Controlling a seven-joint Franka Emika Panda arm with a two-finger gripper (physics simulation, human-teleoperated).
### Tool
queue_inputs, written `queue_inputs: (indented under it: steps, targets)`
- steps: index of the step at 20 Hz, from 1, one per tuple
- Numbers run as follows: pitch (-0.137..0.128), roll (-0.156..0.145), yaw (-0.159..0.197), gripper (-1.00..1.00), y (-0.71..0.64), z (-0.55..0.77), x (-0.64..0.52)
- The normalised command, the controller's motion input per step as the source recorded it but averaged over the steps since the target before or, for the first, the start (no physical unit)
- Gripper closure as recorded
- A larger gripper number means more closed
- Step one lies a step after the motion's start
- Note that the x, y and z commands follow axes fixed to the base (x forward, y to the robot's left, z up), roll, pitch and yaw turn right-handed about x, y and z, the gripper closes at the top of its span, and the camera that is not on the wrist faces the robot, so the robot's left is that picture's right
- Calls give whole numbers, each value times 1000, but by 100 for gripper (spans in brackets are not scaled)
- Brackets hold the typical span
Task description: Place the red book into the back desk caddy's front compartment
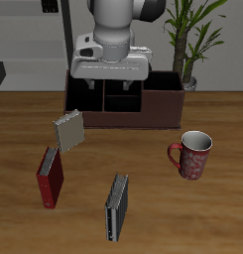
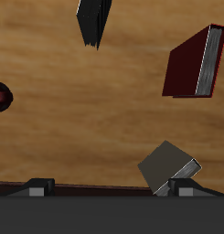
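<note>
Wooden tabletop carries your red book (image 1: 50, 179) near the front, beside a grey-beige book (image 1: 67, 131), black book (image 1: 116, 207) and mug (image 1: 192, 154). Your gripper (image 1: 110, 97) hangs empty, fingers spread, over the back desk caddy (image 1: 158, 104).

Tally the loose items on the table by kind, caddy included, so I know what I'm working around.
Books: 3 (thin dark-red hardcover book, grey-beige book, black book)
Mugs: 1 (red patterned ceramic mug)
Desk caddies: 1 (long dark-brown box caddy)
Total: 5
</note>
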Motion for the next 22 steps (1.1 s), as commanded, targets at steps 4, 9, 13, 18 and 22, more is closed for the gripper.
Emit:
queue_inputs:
  steps: [4,9,13,18,22]
  targets:
    - [-14,53,87,-100,-381,169,272]
    - [24,81,84,-100,-463,59,306]
    - [8,-47,-4,-100,-483,13,231]
    - [-31,-81,-78,-100,-751,123,297]
    - [-47,-28,-17,-100,-401,127,187]
